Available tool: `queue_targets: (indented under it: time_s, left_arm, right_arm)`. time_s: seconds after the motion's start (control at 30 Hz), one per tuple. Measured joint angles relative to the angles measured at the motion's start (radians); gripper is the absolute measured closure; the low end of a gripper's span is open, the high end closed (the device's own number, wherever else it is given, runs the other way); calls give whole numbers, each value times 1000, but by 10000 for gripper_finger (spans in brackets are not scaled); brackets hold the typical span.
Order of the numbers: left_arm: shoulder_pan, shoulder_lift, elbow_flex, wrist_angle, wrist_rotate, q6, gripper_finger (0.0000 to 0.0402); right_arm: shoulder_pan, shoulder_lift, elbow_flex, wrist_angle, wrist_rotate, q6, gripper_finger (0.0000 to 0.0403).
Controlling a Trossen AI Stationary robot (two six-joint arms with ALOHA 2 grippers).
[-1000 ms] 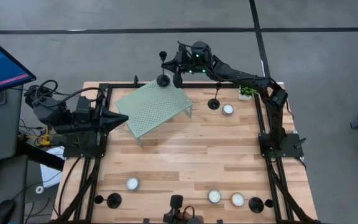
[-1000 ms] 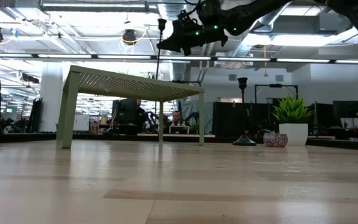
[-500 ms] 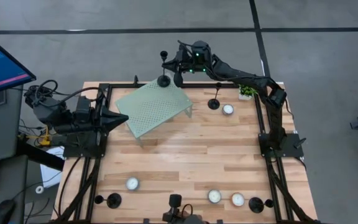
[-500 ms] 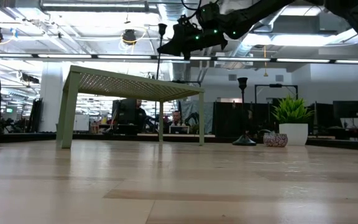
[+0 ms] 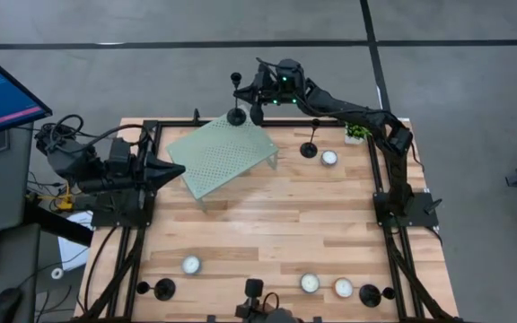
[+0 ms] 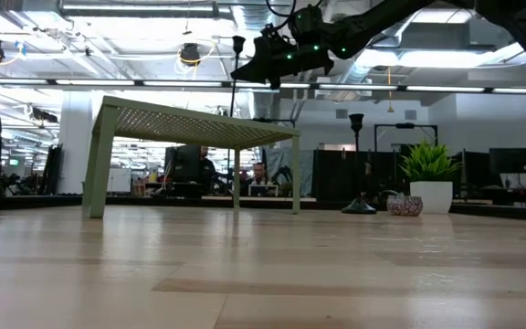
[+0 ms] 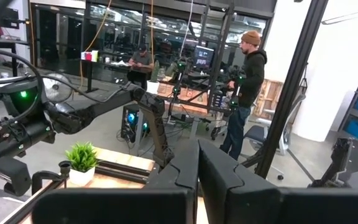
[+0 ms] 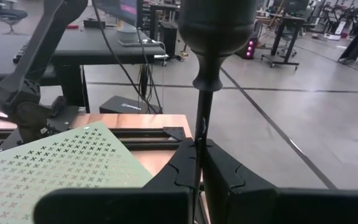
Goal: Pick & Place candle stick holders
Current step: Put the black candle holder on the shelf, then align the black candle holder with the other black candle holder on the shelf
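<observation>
one holder on the stand, several left on the counter

the right hand point(image 5: 251, 100) pinches a candle stick holder point(image 5: 236, 99) by its stem, its base on the green stand point(image 5: 223, 154)'s far corner. three other holders wait near the counter point(image 5: 267, 215) edges. the left hand point(image 5: 176, 170) rests pressed together.

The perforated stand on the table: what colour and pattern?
Pale green stand, punched with small cross-shaped holes; clearest in the right wrist view.

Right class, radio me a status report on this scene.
Right gripper shut on candle holder on green stand's far corner. Left gripper shut, idle at table edge. Nothing blocking.
</observation>
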Motion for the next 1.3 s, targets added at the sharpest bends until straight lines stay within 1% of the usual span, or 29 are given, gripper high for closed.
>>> queue_targets:
  time_s: [0.13, 0.3, 0.43, 0.63, 0.77, 0.87, 0.93, 1.1, 1.17, 1.23, 1.3]
  left_arm:
    - [0, 0, 0, 2, 0, 0, 397]
    - [0, 0, 0, 6, 0, 0, 393]
    - [0, 0, 0, 7, 0, 0, 393]
    - [0, 0, 0, 8, 0, 0, 394]
    - [0, 0, 0, 12, 0, 0, 393]
    - [0, 0, 0, 15, 0, 0, 394]
    - [0, 0, 0, 16, 0, 0, 394]
    - [0, 0, 0, 19, 0, 0, 390]
    - [0, 0, 0, 19, -10, 0, 388]
    - [0, 0, 0, 19, -25, 0, 386]
    - [0, 2, 0, 19, -35, 0, 384]
  right_arm:
    - [4, 0, 0, 0, 22, -4, 393]
    - [2, 2, -3, -12, 29, -5, 365]
    - [2, 5, -4, -10, 60, -5, 349]
    - [2, 5, -3, -6, 62, -5, 331]
    - [2, 0, -3, -18, 59, -8, 306]
    - [-8, -37, -4, -92, 58, -32, 272]
    - [-22, -80, -3, -161, 55, -49, 242]
    - [-73, -225, -2, -354, 63, -86, 168]
    - [-99, -293, -2, -467, 63, -93, 153]
    - [-125, -362, -2, -608, 69, -125, 149]
    - [-153, -429, -2, -768, 100, -164, 150]
